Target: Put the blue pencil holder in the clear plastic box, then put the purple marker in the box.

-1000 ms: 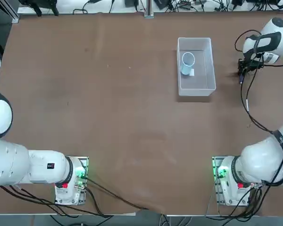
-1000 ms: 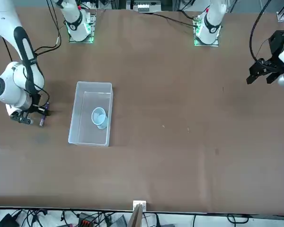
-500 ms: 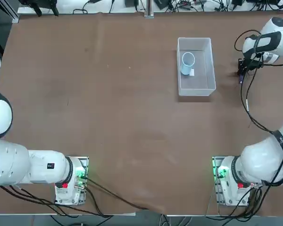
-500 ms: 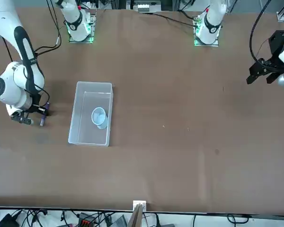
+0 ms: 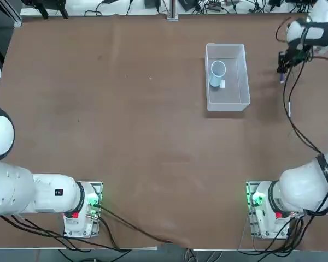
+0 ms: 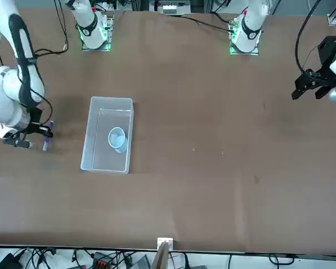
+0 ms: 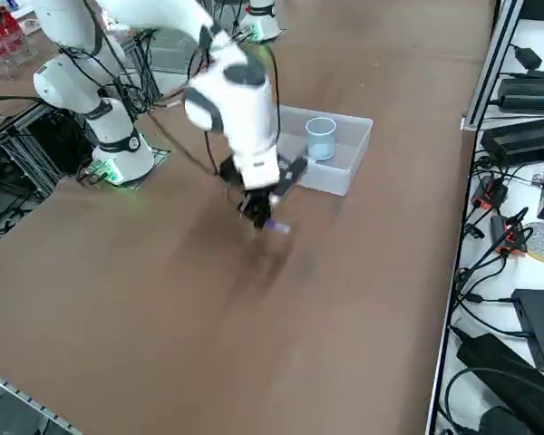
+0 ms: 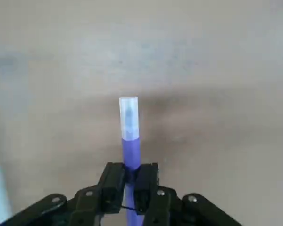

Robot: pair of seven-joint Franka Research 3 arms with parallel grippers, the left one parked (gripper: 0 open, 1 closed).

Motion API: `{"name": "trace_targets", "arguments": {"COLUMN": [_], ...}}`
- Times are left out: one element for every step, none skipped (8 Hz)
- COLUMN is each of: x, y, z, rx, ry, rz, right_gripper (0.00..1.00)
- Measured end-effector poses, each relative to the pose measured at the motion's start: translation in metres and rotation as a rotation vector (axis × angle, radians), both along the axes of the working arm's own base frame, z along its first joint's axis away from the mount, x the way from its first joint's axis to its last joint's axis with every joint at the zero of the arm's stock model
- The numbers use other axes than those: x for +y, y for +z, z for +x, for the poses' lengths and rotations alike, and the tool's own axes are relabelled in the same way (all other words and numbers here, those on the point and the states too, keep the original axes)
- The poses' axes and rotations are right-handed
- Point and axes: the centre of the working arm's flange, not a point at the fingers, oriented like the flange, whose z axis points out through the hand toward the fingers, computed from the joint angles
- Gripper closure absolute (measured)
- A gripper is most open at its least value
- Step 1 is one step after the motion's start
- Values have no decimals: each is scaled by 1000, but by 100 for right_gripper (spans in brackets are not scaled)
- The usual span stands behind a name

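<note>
The clear plastic box (image 5: 227, 101) (image 6: 85, 151) (image 7: 355, 149) sits on the brown table with the blue pencil holder (image 5: 216, 72) (image 6: 117, 139) (image 7: 321, 138) inside it. My right gripper (image 5: 283, 70) (image 6: 43, 138) (image 7: 258, 216) (image 8: 130, 181) hovers above the table beside the box, to the box's right in the top view. It is shut on the purple marker (image 5: 282, 77) (image 6: 46, 144) (image 7: 274, 224) (image 8: 130, 146), which sticks out past the fingertips with its lighter tip (image 8: 128, 117) forward. The marker is off the table and outside the box.
Cables (image 5: 291, 117) trail from the right arm over the table's right side. The right arm's base (image 5: 267, 210) stands at the near edge. Power bricks and cords (image 7: 517, 236) lie on a bench past the table's far edge.
My right gripper has lifted off the table with the purple marker and shifted toward the far edge; the box and holder have not moved.
</note>
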Motion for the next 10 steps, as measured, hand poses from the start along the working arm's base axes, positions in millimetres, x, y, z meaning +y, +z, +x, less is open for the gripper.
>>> {"name": "trace_targets", "arguments": {"x": [27, 61, 102, 150, 199, 241, 269, 280, 281, 280], "y": [36, 65, 82, 86, 82, 72, 57, 43, 28, 13], "z": [8, 14, 17, 18, 15, 9, 5, 3, 3, 3], "rx": [14, 24, 27, 26, 30, 39, 53, 72, 94, 116], "ry": [11, 9, -4, -23, -39, -41, -33, -21, -19, -18], "rz": [8, 10, 6, -1, -10, -21, -31, -40, -48, -56], "right_gripper": [85, 85, 85, 85, 85, 85, 85, 85, 85, 85]}}
